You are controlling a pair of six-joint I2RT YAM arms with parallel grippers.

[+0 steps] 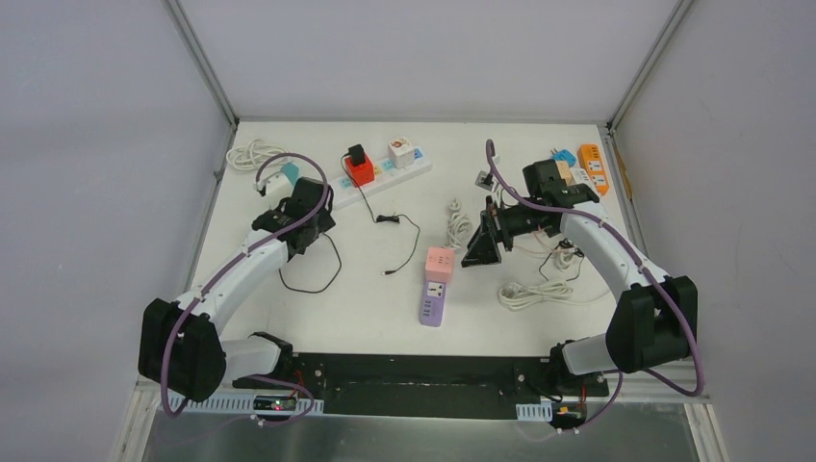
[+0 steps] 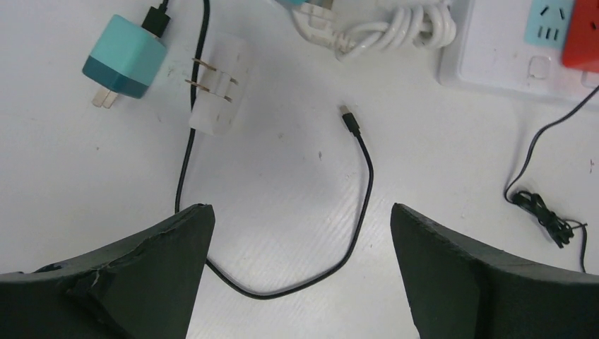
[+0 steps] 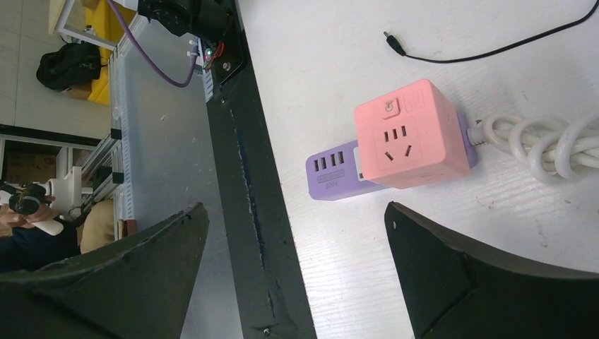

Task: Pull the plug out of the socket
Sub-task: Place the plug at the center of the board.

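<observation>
left gripper [image 2: 300, 208]: wide open, empty, near loose white plug [image 2: 215, 95] | right gripper [image 3: 295, 205]: wide open, empty, facing pink plug [image 3: 413, 134] on purple socket [image 3: 332, 173]

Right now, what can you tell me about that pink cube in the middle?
The pink cube looks like smooth plastic with rounded corners. The face we see has socket holes and a small square button. It sits on one end of the purple power strip, lying flat on the white table, beside the looped white cord. Nothing grips it.
</observation>
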